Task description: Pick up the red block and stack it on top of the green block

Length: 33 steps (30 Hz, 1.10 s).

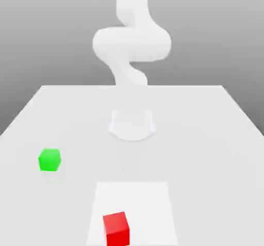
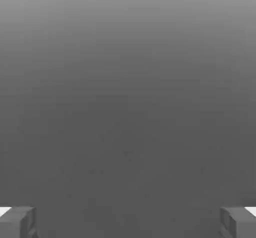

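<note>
Grey gradient backdrop stands behind a pale, flat tabletop (image 1: 206,152). The small bright red cube (image 1: 116,228) sits near, left of centre, on or over a white square patch (image 1: 149,203), hard to say which. The small bright green cube (image 1: 50,160) rests farther back, at far left. The two-finger gripper (image 2: 128,224) has its fingers wide apart, nothing between them.

- Exterior view: bright, evenly lit; the white arm (image 1: 132,44) and pale counter (image 1: 206,162) nearly merge, shading washed out.
- Red block (image 1: 116,229): top face lighter than its near side.
- Green block (image 1: 49,160): only a very faint shadow.
- Hand view: dim grey, palest along one edge.
</note>
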{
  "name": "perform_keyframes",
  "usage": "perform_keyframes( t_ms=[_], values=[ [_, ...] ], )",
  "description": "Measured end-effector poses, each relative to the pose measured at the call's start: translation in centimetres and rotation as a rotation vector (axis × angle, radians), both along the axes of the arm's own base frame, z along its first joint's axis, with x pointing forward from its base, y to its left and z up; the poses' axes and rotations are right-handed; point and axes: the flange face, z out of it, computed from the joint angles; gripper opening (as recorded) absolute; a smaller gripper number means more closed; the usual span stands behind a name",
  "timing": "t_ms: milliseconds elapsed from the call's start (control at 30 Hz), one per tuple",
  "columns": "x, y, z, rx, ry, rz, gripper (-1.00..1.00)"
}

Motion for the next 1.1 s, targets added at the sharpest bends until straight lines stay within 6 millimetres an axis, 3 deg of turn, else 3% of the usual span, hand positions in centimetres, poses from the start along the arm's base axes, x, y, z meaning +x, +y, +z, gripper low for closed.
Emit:
perform_keyframes(
  t_ms=[233,467,667,867,1033,1067,1100],
  values=[
    [7.4,-0.9,-11.2,0.154,0.183,-0.273,0.0],
    [11.5,-2.1,-23.5,0.281,0.349,-0.559,0.0],
    [12.3,-3.3,-34.5,0.373,0.483,-0.821,0.0],
    [10.8,-3.5,-45.1,0.443,0.611,-1.086,0.0],
    [10.5,-3.5,-52.0,0.452,0.629,-1.127,0.0],
    [10.4,-3.5,-52.8,0.451,0.629,-1.128,-1.0],
    [10.4,-3.5,-52.8,0.451,0.629,-1.128,-1.0]
  ],
)
